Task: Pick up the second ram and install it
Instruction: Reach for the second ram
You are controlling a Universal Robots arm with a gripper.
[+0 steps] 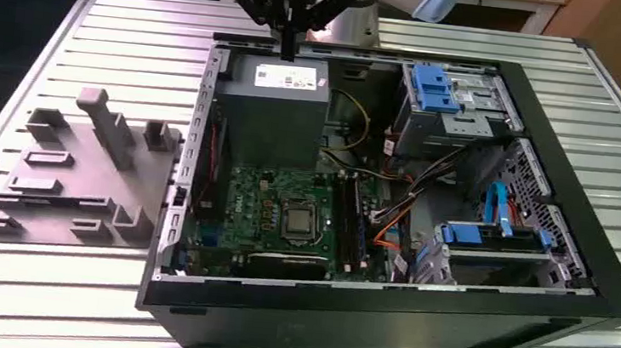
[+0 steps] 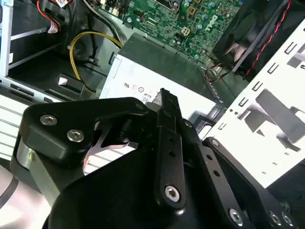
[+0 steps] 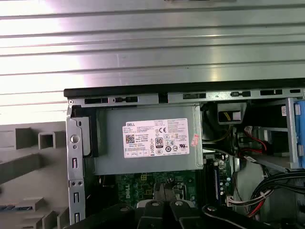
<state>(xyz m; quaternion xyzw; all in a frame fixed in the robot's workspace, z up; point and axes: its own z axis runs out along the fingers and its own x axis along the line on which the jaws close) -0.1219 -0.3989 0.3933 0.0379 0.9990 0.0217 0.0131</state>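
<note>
The second ram (image 3: 10,208), seemingly the bluish strip in the grey fixture (image 3: 21,167), is being judged light, stiff, fragile, best pinched by its long edges. The fingers (image 1: 289,39) are being held pressed together, empty, above the power supply (image 1: 273,106).

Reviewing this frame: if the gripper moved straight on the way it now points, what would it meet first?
Most likely the grey power supply: the gripper hangs pointing down over its labelled top. Depth is unclear, so the case rim beside it is possible.
</note>
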